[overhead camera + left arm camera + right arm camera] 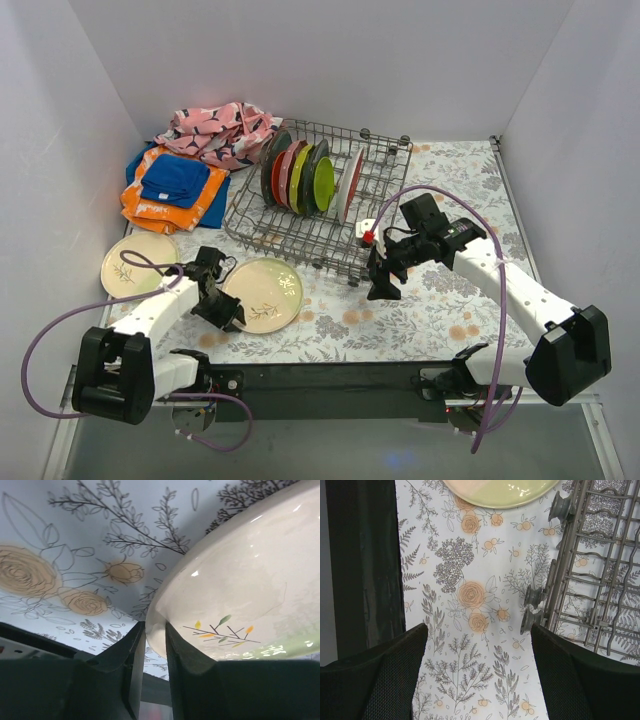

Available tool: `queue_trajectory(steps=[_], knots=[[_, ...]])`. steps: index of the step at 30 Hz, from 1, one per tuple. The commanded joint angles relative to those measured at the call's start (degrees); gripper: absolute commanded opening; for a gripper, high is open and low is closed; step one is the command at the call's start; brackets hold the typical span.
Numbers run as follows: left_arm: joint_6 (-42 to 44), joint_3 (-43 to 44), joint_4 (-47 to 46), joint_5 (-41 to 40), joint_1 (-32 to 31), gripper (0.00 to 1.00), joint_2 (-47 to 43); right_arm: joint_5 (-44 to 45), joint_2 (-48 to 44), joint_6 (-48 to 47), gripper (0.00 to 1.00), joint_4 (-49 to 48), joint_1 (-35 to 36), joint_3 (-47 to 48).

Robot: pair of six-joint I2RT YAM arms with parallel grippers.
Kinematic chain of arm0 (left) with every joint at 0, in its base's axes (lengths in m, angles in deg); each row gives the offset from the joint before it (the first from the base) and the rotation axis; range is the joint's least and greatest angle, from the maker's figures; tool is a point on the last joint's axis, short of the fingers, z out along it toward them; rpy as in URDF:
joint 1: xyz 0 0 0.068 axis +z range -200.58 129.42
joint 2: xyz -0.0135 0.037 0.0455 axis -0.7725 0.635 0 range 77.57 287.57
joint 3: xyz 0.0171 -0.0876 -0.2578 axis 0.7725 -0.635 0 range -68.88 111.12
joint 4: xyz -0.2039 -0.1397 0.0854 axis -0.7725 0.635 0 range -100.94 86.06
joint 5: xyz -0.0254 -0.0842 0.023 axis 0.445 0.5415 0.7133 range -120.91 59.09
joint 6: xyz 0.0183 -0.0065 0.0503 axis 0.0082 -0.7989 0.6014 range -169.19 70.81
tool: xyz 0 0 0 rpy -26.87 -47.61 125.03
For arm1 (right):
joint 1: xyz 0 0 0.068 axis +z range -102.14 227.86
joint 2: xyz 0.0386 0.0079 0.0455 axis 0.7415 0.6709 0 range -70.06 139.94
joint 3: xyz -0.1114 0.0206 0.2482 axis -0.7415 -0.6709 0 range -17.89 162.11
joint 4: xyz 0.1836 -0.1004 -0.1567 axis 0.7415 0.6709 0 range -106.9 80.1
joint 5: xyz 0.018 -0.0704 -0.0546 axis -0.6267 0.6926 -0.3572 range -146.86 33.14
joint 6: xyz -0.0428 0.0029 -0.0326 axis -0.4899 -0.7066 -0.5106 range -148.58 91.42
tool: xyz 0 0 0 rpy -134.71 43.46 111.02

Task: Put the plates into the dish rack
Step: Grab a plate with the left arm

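Observation:
A cream plate with a sprig (263, 292) lies on the flowered table in front of the dish rack (392, 172). My left gripper (225, 312) is slightly open around its near-left rim; in the left wrist view the rim of the cream plate (240, 590) sits between the fingers of my left gripper (155, 645). A second cream plate (138, 264) lies at the left. Several plates (305, 175) stand upright in the rack. My right gripper (383, 285) hangs open over the table by the rack's front edge, nothing between its fingers (479, 645). The right wrist view shows the plate's edge (500, 490) and the rack's side (600, 580).
Folded blue and orange cloths (175, 185) and a pink patterned cloth (220, 130) lie at the back left beside the rack. White walls close in the table on three sides. A black bar (330, 378) runs along the near edge.

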Motion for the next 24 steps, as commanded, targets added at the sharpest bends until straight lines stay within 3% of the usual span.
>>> queue_trajectory(steps=[1, 10, 14, 15, 18, 24], knots=[[1.0, -4.5, -10.2, -0.5, 0.1, 0.23, -1.8, -1.6, 1.4, -3.8, 0.89, 2.5, 0.4, 2.1], [0.4, -6.5, -9.5, 0.0, 0.1, 0.29, -3.9, 0.0, 4.1, -8.1, 0.89, 4.9, 5.6, 3.9], [0.2, -6.6, -8.9, -0.9, 0.1, 0.29, -3.6, 2.8, 5.1, -8.9, 0.89, 4.8, 14.2, 5.3], [0.0, -6.6, -9.0, -1.3, 0.0, 0.27, -3.7, 4.3, 5.4, -9.5, 0.89, 4.7, 16.0, 5.7], [-0.9, -7.1, -9.4, -1.9, 0.0, 0.00, -4.0, 6.8, 6.7, -10.0, 0.89, 3.9, 21.7, 7.3], [-2.0, -6.8, -8.6, -1.1, 0.0, 0.00, -7.6, 12.6, 10.1, -9.7, 0.89, -4.3, 30.2, 7.8]])
